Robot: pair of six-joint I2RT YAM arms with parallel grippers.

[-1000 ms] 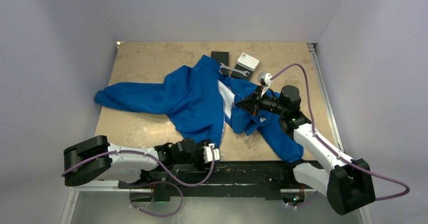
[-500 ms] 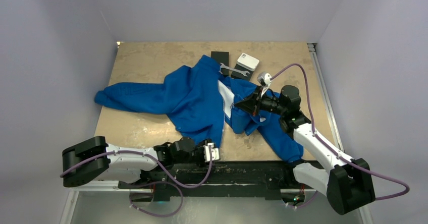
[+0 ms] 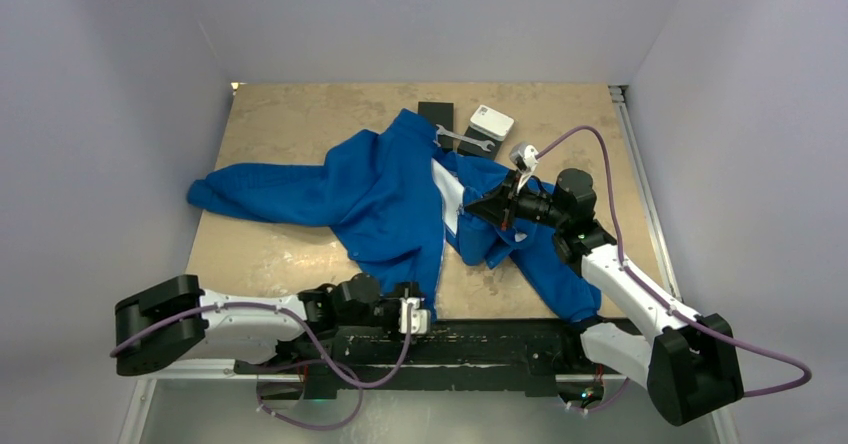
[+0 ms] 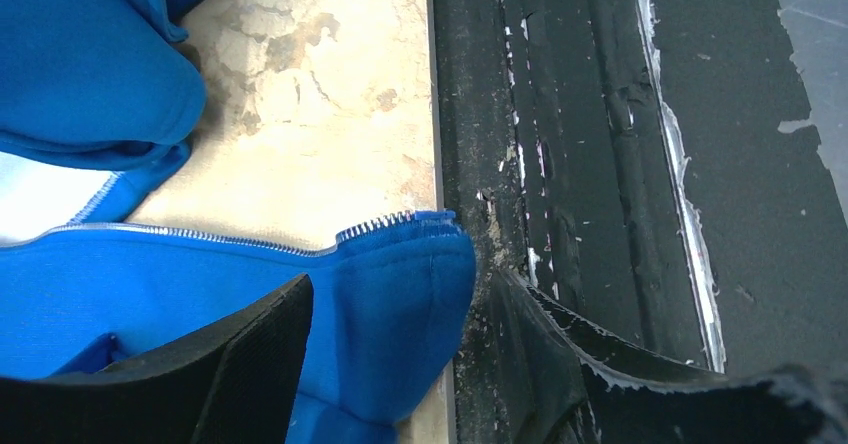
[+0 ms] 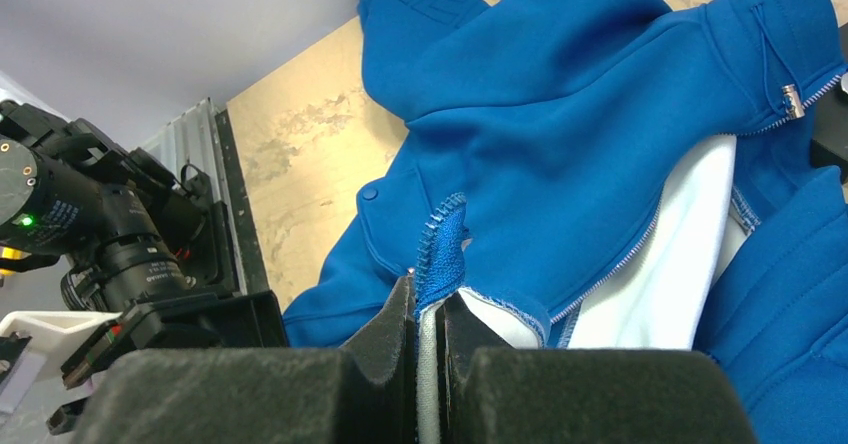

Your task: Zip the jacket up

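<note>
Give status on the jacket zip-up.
Done: nothing zipped; the jacket lies open, white lining showing. In hand: right end effector pinches one zipper edge; left end effector open around the bottom hem corner. To do: grip that hem, join the zipper ends, pull up.

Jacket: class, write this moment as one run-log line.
jacket: unzipped, white lining showing | left fingers: open, astride bottom zipper corner | right fingers: shut on zipper edge
</note>
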